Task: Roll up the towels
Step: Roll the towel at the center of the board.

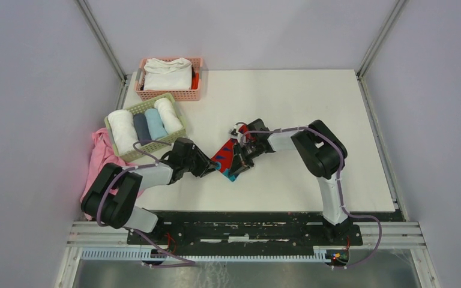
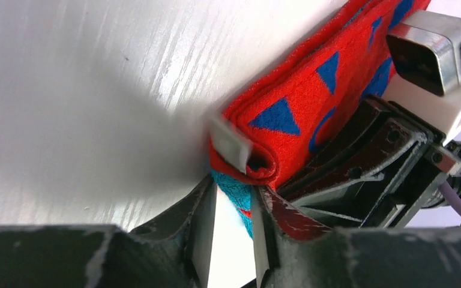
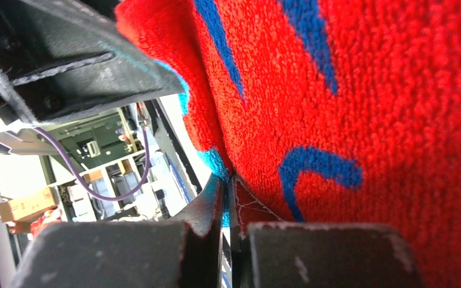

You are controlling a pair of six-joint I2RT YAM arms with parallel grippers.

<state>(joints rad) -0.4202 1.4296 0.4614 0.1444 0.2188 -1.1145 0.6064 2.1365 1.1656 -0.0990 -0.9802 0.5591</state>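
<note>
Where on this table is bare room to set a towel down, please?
Bare: the far right table, from the pink basket to the right edge. Crowded: the middle, where the left gripper and right gripper meet at the red towel, and the left by the green basket.

Top camera looks down from behind onto the desk (image 1: 288,102); both wrist cameras sit close against the shared red towel (image 1: 225,157).

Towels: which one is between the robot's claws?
The red towel with blue marks, out on the table. The other towels are white, grey or light blue and sit in the baskets, except a pink one beside the green basket.
</note>
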